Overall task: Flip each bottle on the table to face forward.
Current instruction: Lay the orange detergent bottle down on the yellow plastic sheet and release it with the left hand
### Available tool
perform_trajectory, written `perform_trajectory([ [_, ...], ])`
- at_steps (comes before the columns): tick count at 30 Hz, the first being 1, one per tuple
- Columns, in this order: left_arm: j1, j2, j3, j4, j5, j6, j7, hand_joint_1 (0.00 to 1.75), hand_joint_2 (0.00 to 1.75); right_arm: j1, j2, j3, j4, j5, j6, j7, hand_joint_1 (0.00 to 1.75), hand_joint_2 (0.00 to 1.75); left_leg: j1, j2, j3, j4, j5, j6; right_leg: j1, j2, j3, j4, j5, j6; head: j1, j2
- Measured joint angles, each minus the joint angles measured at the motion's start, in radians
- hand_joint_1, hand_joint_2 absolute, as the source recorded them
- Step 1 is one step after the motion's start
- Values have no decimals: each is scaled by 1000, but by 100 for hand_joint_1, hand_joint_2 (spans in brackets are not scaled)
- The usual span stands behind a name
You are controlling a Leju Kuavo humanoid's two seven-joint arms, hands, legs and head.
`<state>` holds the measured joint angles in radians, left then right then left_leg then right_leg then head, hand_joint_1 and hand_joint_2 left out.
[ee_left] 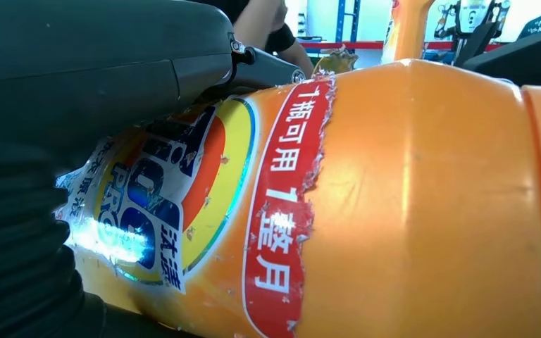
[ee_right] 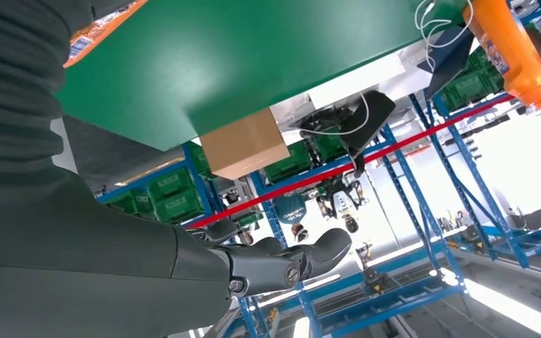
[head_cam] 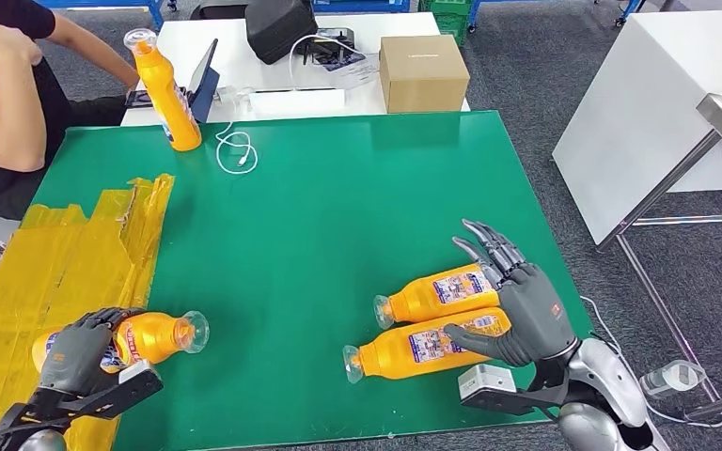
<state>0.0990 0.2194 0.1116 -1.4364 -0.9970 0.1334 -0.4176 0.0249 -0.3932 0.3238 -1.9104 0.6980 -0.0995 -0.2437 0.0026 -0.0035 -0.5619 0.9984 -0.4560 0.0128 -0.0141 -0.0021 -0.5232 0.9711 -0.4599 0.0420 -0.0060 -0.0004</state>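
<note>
My left robot hand point(head_cam: 80, 349) grips the lying bottle point(head_cam: 146, 338) — I should roll it label-up slowly; right robot hand point(head_cam: 517, 301) spread wide, empty.

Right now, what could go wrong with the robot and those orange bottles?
The left hand holds a bottle lying near the table's front edge; it might roll off if let go. The right hand rests by two bottles lying side by side, so nudging one could push the other. The upright bottle stands near a cable.
</note>
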Motion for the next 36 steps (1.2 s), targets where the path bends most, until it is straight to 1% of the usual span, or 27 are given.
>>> perform_trajectory([
  [3,-2,6,-3,0,-7,-22,3,0,175,-1,0,0,0,6,13,3,0,175,0,0,0,0,0,0,0,0,0,0,0,0,0,0],
  [6,-3,17,-11,3,-17,-31,7,0,175,-7,-5,6,4,5,49,18,0,175,0,0,0,0,0,0,0,0,0,0,0,0,0,0],
  [15,-21,76,-51,31,0,-61,7,0,175,-66,-77,26,70,-40,188,50,0,175,0,0,-1,0,0,0,0,0,0,0,0,0,0,0],
  [20,-28,121,-79,44,4,-71,3,0,175,-108,-100,49,129,-56,219,70,0,175,0,0,-1,0,0,0,0,0,-1,0,0,0,0,0],
  [24,-33,138,-89,52,20,-66,1,0,175,-122,-123,66,155,-71,229,93,0,175,0,0,-1,0,0,0,0,0,-1,0,0,0,0,0],
  [28,-47,137,-95,61,57,-59,-7,0,175,-122,-154,79,170,-83,241,111,0,175,0,0,-1,0,0,0,0,0,-1,0,0,0,0,0],
  [30,-56,126,-91,63,95,-51,-21,0,175,-116,-165,83,175,-84,246,120,0,175,0,0,-1,0,0,0,0,-1,-1,0,0,0,0,0],
  [33,-75,79,-65,56,214,-50,-61,0,175,-92,-177,87,180,-74,252,139,0,175,0,-1,-1,0,0,0,0,-2,-1,0,0,0,0,0],
  [36,-94,22,-27,28,344,-82,-90,0,175,-57,-182,90,182,-60,253,153,0,175,-1,-1,-2,0,0,0,-1,-2,-1,0,0,0,0,0],
])
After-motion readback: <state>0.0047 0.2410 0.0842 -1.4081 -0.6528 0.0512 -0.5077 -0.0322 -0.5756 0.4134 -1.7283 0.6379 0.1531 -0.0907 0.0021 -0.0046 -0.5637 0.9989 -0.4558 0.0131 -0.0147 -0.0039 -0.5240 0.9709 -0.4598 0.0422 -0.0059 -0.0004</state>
